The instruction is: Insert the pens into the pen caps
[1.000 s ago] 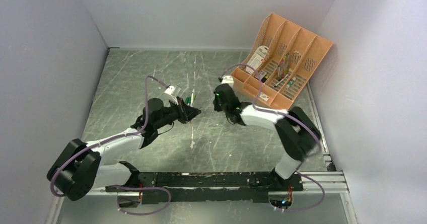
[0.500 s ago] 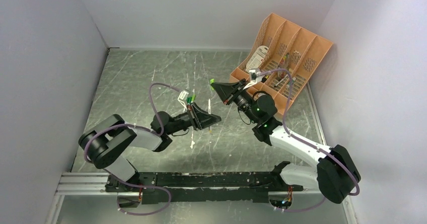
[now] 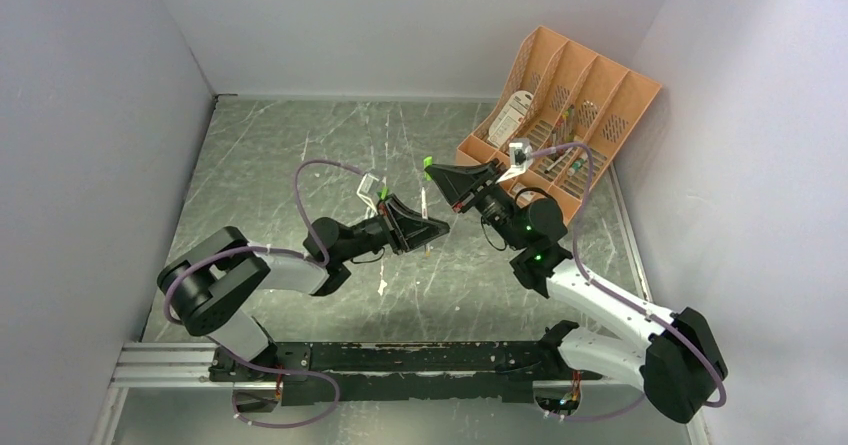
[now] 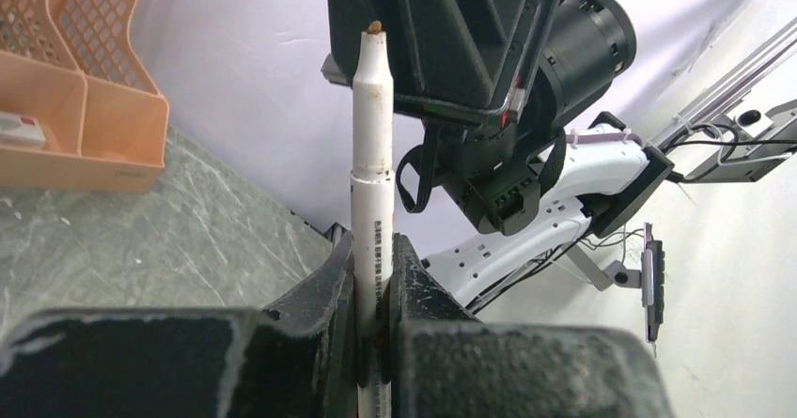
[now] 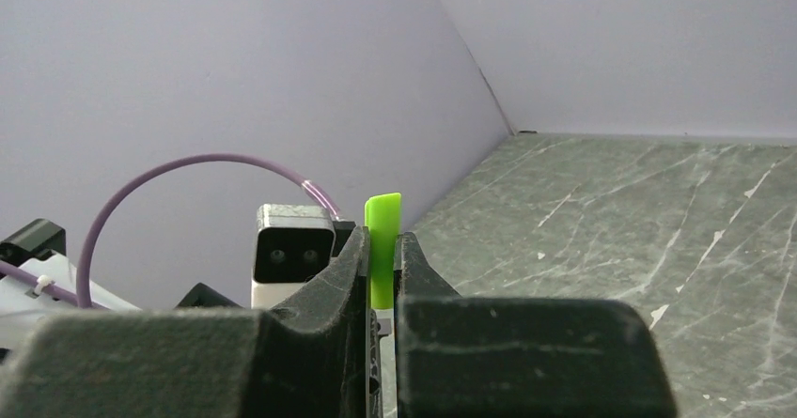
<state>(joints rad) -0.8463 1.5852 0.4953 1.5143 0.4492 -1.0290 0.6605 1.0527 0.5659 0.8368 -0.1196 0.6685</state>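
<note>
Your left jaws are clamping narrow on a pen (image 4: 373, 146), gripping the lower barrel where the print is. The pen is held roughly level with its pale tip pointing toward the cap, above the middle of the table (image 3: 300, 155). Your right jaws are pinching almost shut on a green cap (image 5: 383, 235), one pad on each side, and the cap's end is poking out past the fingertips. In the left wrist view the cap is showing only as a green sliver at the top edge, just above and slightly left of the pen tip. The tip is sitting close under it but is not going inside, and a small gap is showing between them. From the top camera both arms are reaching toward each other mid-table, the left from the left and the right from the right. The pen is between the two sets of jaws and the cap is showing just beyond its tip. Neither held thing is touching the table. A white mark is showing on the table on the near side of the left forearm, well apart from both jaws. The orange organizer (image 3: 600, 63) is sitting at the far right against the wall, holding stationery. A purple cable (image 5: 179, 169) is arcing over the left wrist camera (image 5: 293, 254), just left of the cap.
</note>
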